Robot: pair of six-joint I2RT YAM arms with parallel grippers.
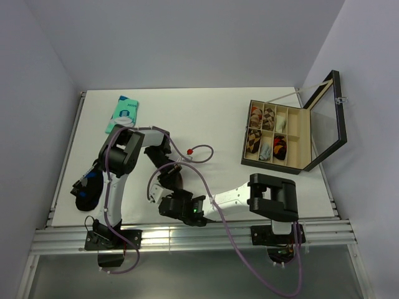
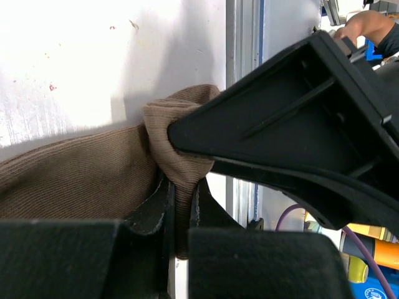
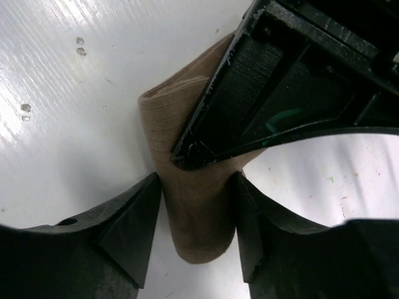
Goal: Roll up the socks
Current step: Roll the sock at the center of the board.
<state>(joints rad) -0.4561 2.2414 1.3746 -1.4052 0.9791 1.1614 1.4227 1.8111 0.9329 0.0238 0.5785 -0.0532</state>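
left fingers pinched tight on a fold of the tan sock, lying at the near edge of the white surface; right fingers parted, flanking the same fold. advisable: hold tension, roll evenly, avoid dragging. pale walls; open compartment box far right, teal packet far left.

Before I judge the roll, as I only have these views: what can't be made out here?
Right wrist view: the left gripper covers the upper part of the tan sock lying between the right gripper's fingers.
Left wrist view: the sock runs off the left edge; the right gripper covers part of its folded end.
Top view: both grippers hide most of the sock; the dark bundle beside the left arm is too small to identify.
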